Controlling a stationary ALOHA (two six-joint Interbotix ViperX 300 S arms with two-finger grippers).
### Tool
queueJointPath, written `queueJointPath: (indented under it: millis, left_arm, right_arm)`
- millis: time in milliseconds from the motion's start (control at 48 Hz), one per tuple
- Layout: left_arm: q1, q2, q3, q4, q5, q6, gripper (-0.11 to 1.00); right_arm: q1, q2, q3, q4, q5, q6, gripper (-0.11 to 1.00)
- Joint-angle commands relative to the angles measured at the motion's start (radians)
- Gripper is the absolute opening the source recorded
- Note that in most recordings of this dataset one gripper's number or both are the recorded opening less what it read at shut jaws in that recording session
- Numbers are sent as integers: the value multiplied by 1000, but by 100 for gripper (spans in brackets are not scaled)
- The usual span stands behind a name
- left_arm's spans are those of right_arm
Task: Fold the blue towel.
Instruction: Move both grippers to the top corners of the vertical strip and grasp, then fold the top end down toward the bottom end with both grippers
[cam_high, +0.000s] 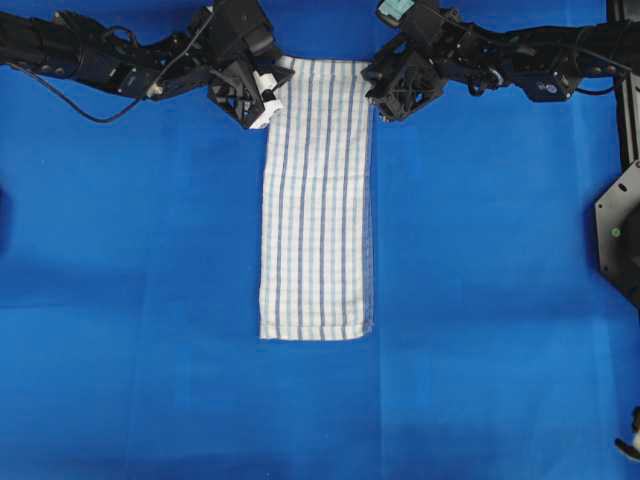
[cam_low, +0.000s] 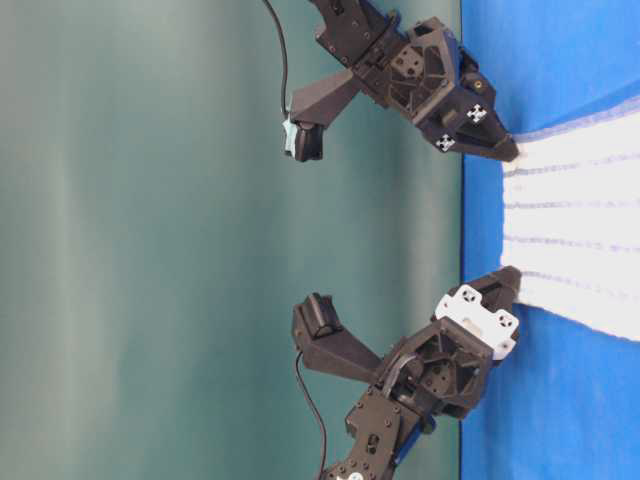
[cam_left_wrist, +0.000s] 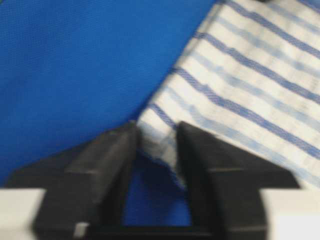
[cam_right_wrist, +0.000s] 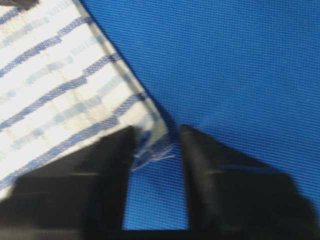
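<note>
Only wrist views show grips | left gripper (cam_left_wrist: 156, 145) narrow on blue towel (cam_left_wrist: 240, 85) corner | right gripper (cam_right_wrist: 156, 145) likewise

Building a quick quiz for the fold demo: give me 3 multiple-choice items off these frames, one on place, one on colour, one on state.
1. Where are the two grippers relative to the blue towel?
A. At the two corners of its top end in the overhead view
B. Both at its bottom end
C. Both off the cloth, parked at the table sides

2. What colour is the table covering?
A. Green
B. Solid blue
C. White

3. How does the towel lie?
A. Crumpled in a heap
B. Hanging in the air between the arms
C. Flat, as a long narrow strip

Answers:
1 A: the left gripper and right gripper each sit at a top corner; both wrist views show a corner between the fingers.
2 B: plain blue surrounds the striped cloth.
3 C: overhead, it lies as a straight, flat strip.
</note>
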Motion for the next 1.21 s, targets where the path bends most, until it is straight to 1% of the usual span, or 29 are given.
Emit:
queueJointPath:
  millis: [0, 83, 104, 354, 730, 959, 1105, 1188]
  left_arm:
    - [-5, -14, -12, 6, -8, 2, 22]
    - [-8, -14, -14, 6, -6, 2, 7]
    - [-8, -15, -14, 6, -6, 3, 6]
    - [-8, -20, -12, 8, -8, 3, 6]
    - [-8, -129, 3, 15, 0, 5, 6]
    - [-11, -140, 29, 15, 2, 2, 6]
    - [-31, -158, 49, 15, 2, 2, 6]
    - [-48, -175, 64, 15, 2, 2, 6]
  right_arm:
    - [14, -12, -15, -2, -6, -3, 25]
    - [20, -12, -14, -2, -5, -5, 15]
    - [21, -11, -14, -2, -6, -5, 13]
    - [28, -12, -18, -3, -20, -5, 12]
    - [28, -89, -21, -9, -5, -9, 12]
    - [31, -95, -21, -9, 8, -8, 12]
    - [48, -110, -14, -9, 11, -5, 12]
    - [71, -135, -2, -8, 14, 0, 12]
